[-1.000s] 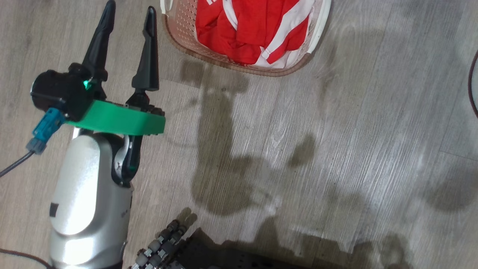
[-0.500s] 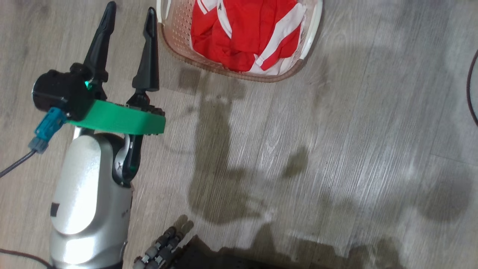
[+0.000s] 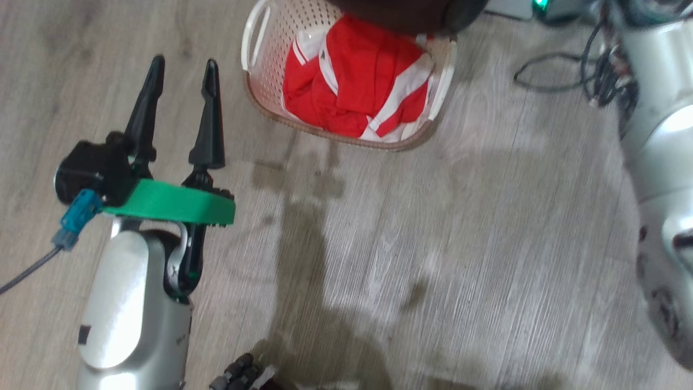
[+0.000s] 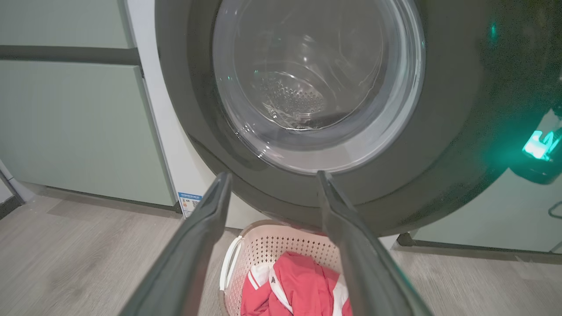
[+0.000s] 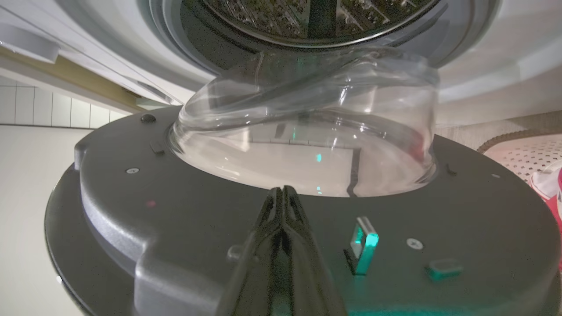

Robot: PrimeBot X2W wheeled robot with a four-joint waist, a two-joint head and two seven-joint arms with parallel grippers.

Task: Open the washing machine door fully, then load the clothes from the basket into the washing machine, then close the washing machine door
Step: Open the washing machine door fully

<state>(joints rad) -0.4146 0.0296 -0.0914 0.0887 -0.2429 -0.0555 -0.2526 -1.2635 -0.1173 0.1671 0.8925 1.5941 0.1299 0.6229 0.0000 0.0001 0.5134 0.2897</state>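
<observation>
Shifted: head camera; basket (image 3: 335,138) now fuller in view. Contents: clothes (image 3: 352,92), ahead-right of left end effector (image 3: 183,60) (wide, empty, nearer arm). Closed right end effector (image 5: 283,189) by inner face of door (image 5: 175,219).

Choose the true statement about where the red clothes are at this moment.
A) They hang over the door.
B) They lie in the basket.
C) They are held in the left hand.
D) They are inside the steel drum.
B: the red clothes lie bunched in the basket, and the left hand beside it is open with nothing between its fingers.
</observation>
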